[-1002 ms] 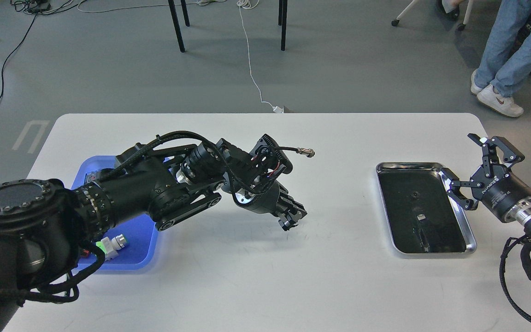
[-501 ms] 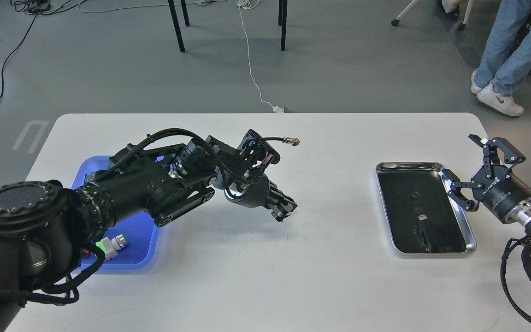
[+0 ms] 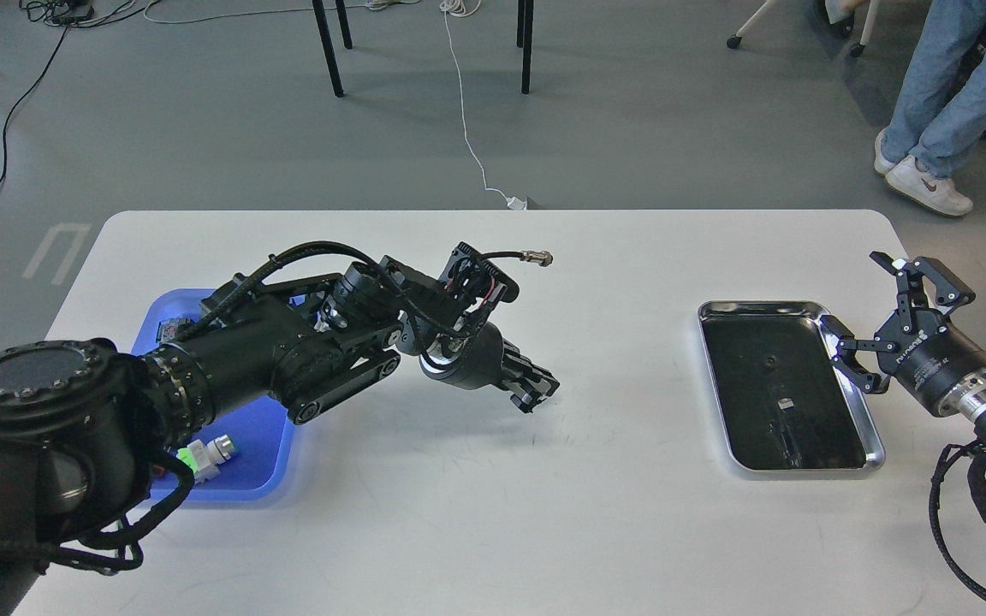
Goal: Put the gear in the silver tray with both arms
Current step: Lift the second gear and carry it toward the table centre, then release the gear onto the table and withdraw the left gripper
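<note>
The silver tray lies on the right part of the white table. A small dark gear lies on its mirror-like bottom, toward the far end. My right gripper is open, its fingers spread just off the tray's right rim, and it holds nothing. My left arm reaches across from the left. My left gripper hangs low over the table's middle, pointing right and down, far from the tray. Its dark fingers sit close together and I cannot tell them apart or see anything between them.
A blue plastic tray with small parts sits at the left, mostly under my left arm. A loose cable connector sticks out from the left wrist. A person's legs and chair legs stand on the floor beyond the table.
My left gripper has pulled back a little toward the left from where it was a second ago. My right gripper has barely shifted. The gear lies in the same place.
</note>
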Controlling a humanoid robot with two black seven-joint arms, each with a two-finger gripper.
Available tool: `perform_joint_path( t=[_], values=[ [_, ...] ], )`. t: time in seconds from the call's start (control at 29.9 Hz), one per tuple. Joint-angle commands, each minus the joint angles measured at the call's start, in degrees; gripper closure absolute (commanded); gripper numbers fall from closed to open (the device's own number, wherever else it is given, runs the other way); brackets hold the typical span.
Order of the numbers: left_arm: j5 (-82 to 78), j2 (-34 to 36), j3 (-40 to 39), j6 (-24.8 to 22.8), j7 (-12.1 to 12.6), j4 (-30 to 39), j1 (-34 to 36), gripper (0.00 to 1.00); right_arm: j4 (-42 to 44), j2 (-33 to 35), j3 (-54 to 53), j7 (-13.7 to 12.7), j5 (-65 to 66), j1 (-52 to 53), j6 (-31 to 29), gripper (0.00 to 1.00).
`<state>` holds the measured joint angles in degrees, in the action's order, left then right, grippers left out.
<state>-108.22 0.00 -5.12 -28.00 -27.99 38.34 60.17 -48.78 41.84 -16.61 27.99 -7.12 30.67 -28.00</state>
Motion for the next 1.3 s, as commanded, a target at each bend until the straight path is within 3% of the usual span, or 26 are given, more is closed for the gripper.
perform_joint_path(
  t=[0.0,0.6,0.77,1.0,1.07,1.14,1.27],
  values=[
    [0.37,0.00,1.96,0.00,-0.01,0.07,-0.05,0.82,0.00,0.00,0.00,0.01,0.00,0.00,0.00,0.03],
    [1.60,0.00,2.05,0.00,-0.01,0.25,0.56,0.80,-0.18,0.00,0.09,0.01,0.09,-0.35,0.00,0.03],
    [3.54,0.00,2.05,0.00,-0.01,0.51,0.83,0.75,-0.18,0.00,0.09,0.01,0.09,-0.35,0.00,0.03],
    [6.08,0.00,1.52,0.00,-0.01,2.62,0.91,0.47,-0.18,0.00,0.00,0.01,0.09,-0.35,0.00,0.03],
    [8.97,0.00,1.43,0.00,-0.01,3.24,1.00,0.35,-0.18,0.00,0.00,0.01,0.09,-0.35,0.00,0.03],
    [14.59,0.00,1.17,0.00,-0.01,3.50,1.00,0.12,-0.26,0.00,0.09,0.01,0.09,-0.35,0.00,0.03],
    [25.40,0.00,-0.67,0.00,-0.01,7.18,0.92,0.03,-0.18,0.00,0.09,0.01,0.09,-0.35,0.00,0.03]
  ],
)
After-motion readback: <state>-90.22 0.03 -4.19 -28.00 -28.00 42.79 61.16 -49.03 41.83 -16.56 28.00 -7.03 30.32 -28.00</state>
